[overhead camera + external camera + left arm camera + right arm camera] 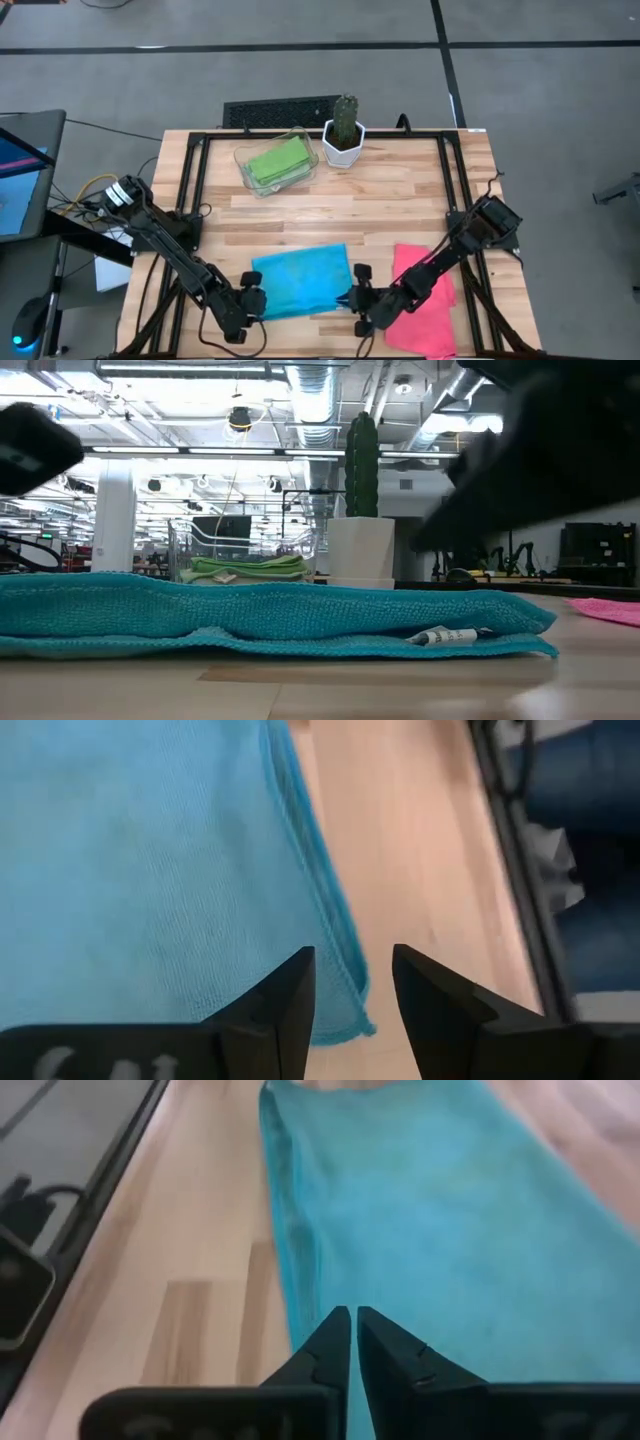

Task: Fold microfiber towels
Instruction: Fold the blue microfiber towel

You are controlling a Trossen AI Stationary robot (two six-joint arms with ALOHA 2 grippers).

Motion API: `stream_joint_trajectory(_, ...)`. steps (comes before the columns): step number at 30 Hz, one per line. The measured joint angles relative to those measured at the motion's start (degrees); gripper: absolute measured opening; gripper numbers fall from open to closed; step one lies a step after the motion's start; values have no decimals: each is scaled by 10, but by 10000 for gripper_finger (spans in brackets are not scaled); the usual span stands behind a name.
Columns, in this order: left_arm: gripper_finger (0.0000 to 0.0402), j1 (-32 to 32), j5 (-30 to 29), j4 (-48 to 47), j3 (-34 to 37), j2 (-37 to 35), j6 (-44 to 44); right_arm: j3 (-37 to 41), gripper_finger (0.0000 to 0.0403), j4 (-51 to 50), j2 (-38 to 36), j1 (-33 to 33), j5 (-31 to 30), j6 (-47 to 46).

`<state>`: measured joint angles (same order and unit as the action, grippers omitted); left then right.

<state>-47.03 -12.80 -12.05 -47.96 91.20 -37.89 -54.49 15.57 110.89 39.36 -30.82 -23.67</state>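
The cyan towel (270, 622) fills the foreground of the low view, lying doubled on the desk (400, 200) with a small white label at its lower right edge, so one fold looks done. In the high view it sits at lower centre, flanked by both arms. The left pincer (350, 1010) is at the towel's lower left corner, its fingers apart with the hem between them but not pinched (released, by the look of it). The right pincer (353, 1355) is at the towel's right edge, nearly clenched, and I cannot tell whether it nips any cloth. A further fold probably remains here. The hot pink towel (425, 300) lies loose at lower right, partly under the right arm, apparently unfolded. Folded green towels (277, 160) already rest in the clear plastic tray (243, 172) at upper centre, beside a potted cactus (345, 130). Nothing blocks the cyan towel; the right arm itself crosses the pink one.
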Motion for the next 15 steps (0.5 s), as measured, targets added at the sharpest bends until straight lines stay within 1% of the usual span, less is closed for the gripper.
stream_joint_trajectory(2, 128, 1, -8, -5, -7, -14, 1, 21, 37, 20, 0, 3, 6, -12)
stream_joint_trajectory(5, 128, -2, -55, -5, -12, -43, 20, 39, 24, 41, 0, 5, 12, -13)
stream_joint_trajectory(6, 128, -5, -84, 2, -12, -50, 27, 42, 20, 45, 0, 7, 14, -14)
stream_joint_trajectory(8, 128, -14, -165, 5, -13, -55, 32, 42, 16, 40, 0, 8, 30, -14)
stream_joint_trajectory(10, 128, -19, -233, 35, -4, -48, 36, 42, 15, 33, 7, 8, 52, -19)
stream_joint_trajectory(12, 128, -19, -255, 69, 10, -31, 43, 43, 17, 31, 23, 7, 62, -28)
stream_joint_trajectory(15, 128, -16, -255, 92, 21, 1, 32, 37, 25, 49, 40, 7, 66, -33)
